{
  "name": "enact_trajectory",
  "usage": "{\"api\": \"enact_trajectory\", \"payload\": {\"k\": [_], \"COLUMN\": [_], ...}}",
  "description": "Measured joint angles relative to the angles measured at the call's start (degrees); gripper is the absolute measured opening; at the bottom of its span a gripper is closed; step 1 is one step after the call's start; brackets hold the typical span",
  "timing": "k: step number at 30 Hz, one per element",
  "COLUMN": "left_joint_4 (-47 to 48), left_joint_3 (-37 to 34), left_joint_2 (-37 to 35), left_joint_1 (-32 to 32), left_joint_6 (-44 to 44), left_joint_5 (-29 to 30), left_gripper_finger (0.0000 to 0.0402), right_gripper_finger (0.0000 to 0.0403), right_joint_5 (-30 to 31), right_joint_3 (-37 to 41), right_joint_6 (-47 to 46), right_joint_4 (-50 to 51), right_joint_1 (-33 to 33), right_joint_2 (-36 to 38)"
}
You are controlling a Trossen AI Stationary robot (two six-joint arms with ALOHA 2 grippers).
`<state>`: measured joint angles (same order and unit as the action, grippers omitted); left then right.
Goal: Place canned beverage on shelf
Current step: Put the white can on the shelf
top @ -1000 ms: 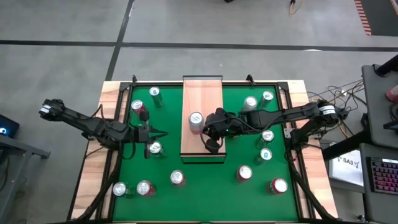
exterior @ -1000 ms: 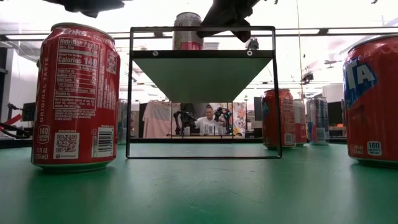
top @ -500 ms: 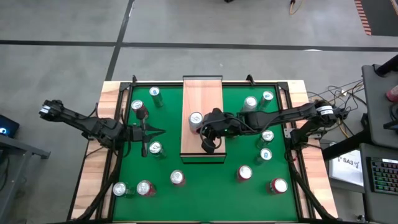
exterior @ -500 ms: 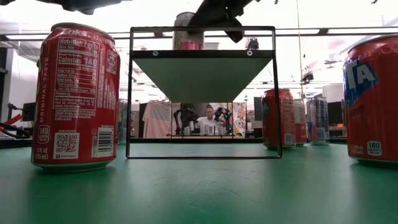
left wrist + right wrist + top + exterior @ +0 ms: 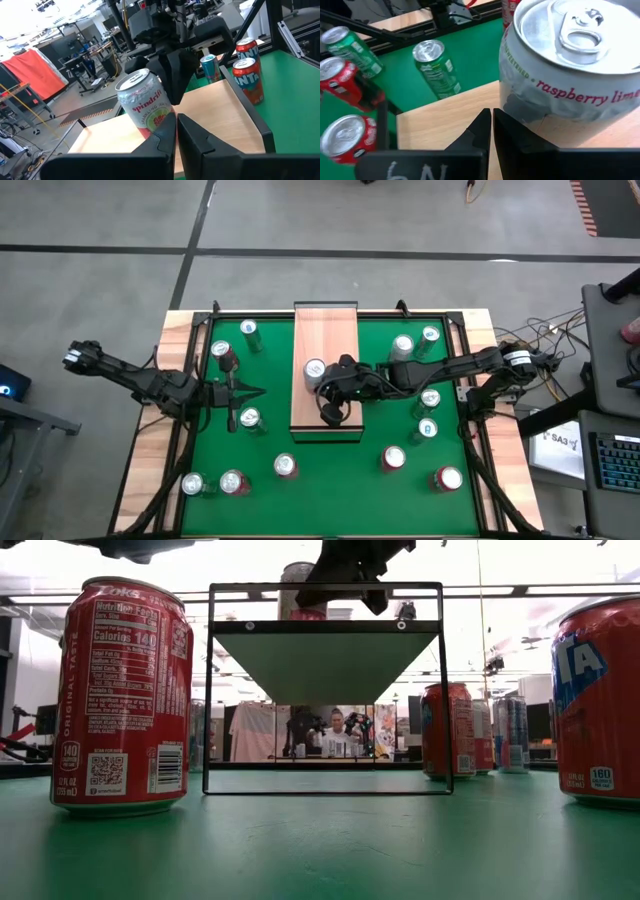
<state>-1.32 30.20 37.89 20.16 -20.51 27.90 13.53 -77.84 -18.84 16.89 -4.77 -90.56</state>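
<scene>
We note the silver raspberry-lime can (image 5: 314,370) upright on the pale reddish wooden shelf (image 5: 325,330); right tool (image 5: 331,377) fingers together, just beside it; left tool (image 5: 258,392) fingers together, over the green counter (image 5: 330,470).

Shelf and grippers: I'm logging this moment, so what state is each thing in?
Shelf: holds one can.
Silver can: upright on the shelf, not gripped.
Right gripper: shut, empty, over the shelf beside the can.
Left gripper: shut, empty, left of the shelf.

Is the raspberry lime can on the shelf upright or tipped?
Upright: the can stands on the shelf, its lid and pull tab facing up.
</scene>
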Motion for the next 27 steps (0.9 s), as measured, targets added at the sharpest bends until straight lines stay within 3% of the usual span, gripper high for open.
{"api": "enact_trajectory", "payload": {"k": [27], "left_joint_4": [0.00], "left_joint_3": [0.00], "left_joint_2": [0.04], "left_joint_1": [0.00], "left_joint_6": [-0.20], "left_joint_5": [0.01], "left_gripper_finger": [0.0000], "right_gripper_finger": [0.0013], "right_joint_5": [1.84], "right_joint_3": [0.00], "right_joint_6": [4.65], "right_joint_4": [-5.21], "right_joint_1": [4.12], "right_joint_2": [0.00]}}
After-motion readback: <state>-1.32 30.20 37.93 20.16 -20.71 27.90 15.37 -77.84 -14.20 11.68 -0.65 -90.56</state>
